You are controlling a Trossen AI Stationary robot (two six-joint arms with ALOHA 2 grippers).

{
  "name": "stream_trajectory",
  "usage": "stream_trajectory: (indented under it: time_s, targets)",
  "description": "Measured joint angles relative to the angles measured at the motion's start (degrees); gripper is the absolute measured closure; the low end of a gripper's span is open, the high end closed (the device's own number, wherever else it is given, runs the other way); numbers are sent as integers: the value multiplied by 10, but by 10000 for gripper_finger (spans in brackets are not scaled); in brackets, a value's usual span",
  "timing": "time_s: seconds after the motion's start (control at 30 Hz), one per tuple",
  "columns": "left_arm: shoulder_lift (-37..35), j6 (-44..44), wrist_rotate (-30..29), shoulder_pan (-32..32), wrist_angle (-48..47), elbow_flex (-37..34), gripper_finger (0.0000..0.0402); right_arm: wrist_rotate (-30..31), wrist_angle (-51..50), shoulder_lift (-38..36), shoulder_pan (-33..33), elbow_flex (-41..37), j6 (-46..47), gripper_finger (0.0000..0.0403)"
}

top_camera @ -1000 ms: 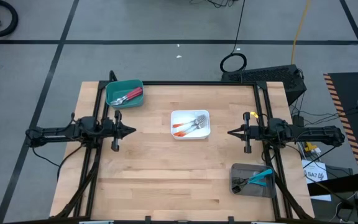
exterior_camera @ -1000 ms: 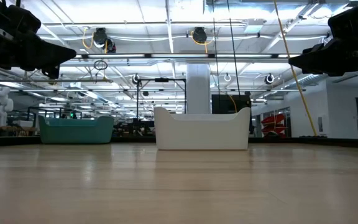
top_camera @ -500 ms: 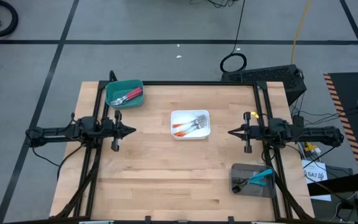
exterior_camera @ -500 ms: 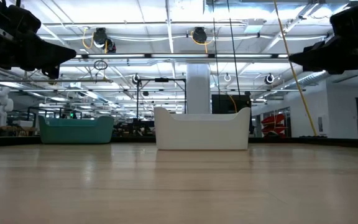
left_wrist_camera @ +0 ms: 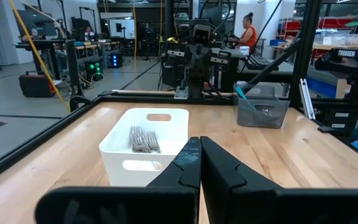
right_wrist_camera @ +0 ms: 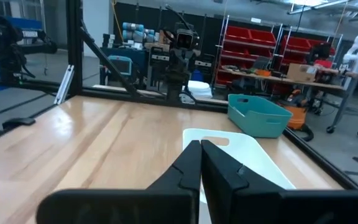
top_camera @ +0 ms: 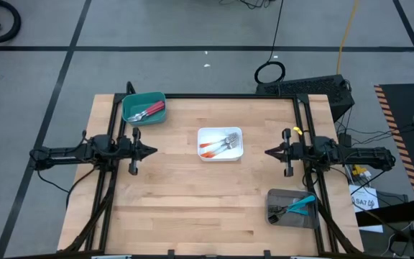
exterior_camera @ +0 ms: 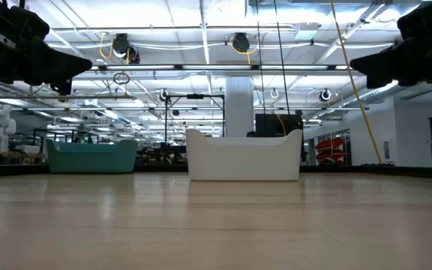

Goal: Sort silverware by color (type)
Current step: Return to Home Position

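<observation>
The silverware lies in three trays. Red-handled forks (top_camera: 148, 111) lie in the teal tray (top_camera: 131, 100) at the far left. Orange-handled forks (top_camera: 220, 145) lie in the white tray (top_camera: 202, 134) at the table's middle, their metal heads (left_wrist_camera: 143, 140) lying below its rim. Teal-handled forks (top_camera: 297, 206) lie in the grey tray (top_camera: 273, 196) at the near right. My left gripper (top_camera: 153, 151) hangs shut at the table's left edge and points level at the white tray. Facing it from the right edge, my right gripper (top_camera: 267, 152) is also shut and level. Neither holds anything.
A black metal frame (top_camera: 214, 96) runs along the table's far, left and right edges. Bare wood (top_camera: 192, 201) lies between the trays and along the near side. A person (left_wrist_camera: 248, 31) sits in the room beyond the table's right edge.
My right gripper has risen a little. The trays and forks have kept still.
</observation>
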Motion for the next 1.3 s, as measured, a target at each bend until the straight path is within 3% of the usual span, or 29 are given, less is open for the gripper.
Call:
stream_trajectory:
  time_s: [0.23,1.3]
  targets:
    - [0,0,0,0,0,0,396,0,-1,0,0,0,37,397]
    - [0,0,0,0,1,0,396,0,7,0,0,0,34,397]
